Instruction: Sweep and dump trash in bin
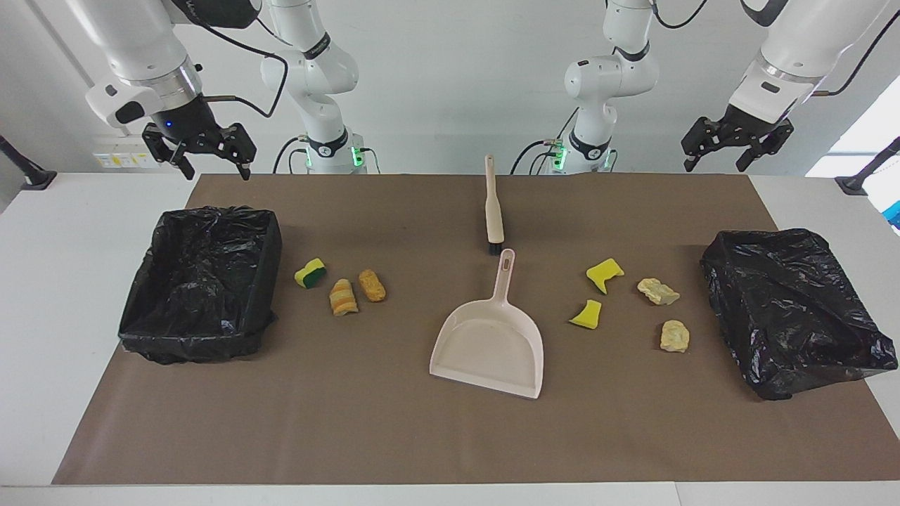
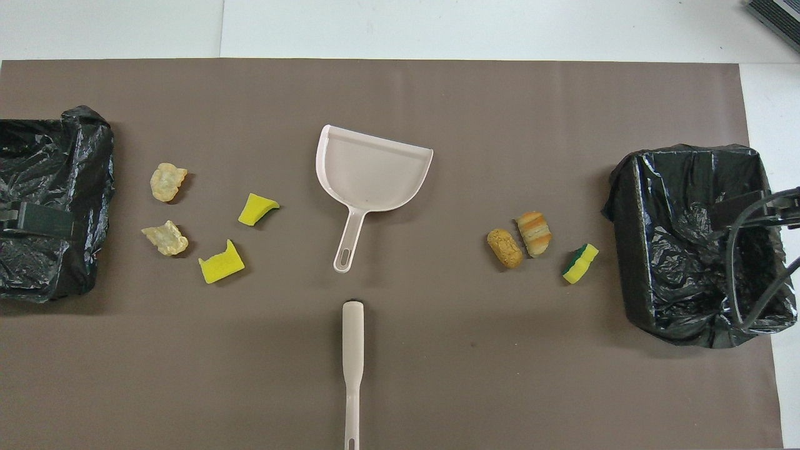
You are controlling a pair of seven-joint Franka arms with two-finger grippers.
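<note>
1. The right gripper (image 1: 214,153) hangs in the air above the bin at its own end of the desk; its fingers stand apart and hold nothing.
2. The left gripper (image 1: 735,146) hangs over the bin at the other end, its fingers likewise apart and empty.
3. A brown mat (image 1: 394,422) covers most of the white desk (image 1: 42,281).
4. One black-lined bin (image 1: 200,281) sits at the right arm's end of the mat, its open top showing crumpled liner.
5. A second bin (image 1: 791,309), wrapped in black plastic, sits at the left arm's end; from the facing view it seems to lean, though I cannot tell for sure.
6. The trash lies in two groups on the mat.
7. Beside the right arm's bin: a yellow-green sponge piece (image 1: 310,273), a striped bread-like lump (image 1: 343,297) and a browner lump (image 1: 372,284), the two lumps just beside each other.
8. Near the left arm's bin: two yellow sponge pieces (image 1: 605,274) (image 1: 586,314) and two pale crumbly chunks (image 1: 658,291) (image 1: 674,336).
9. The beige dustpan (image 1: 492,344) lies flat in the middle of the mat between the groups, handle pointing toward the robots.
10. The beige brush (image 1: 493,204) lies nearer to the robots, its bristle end just beside the dustpan's handle tip.
</note>
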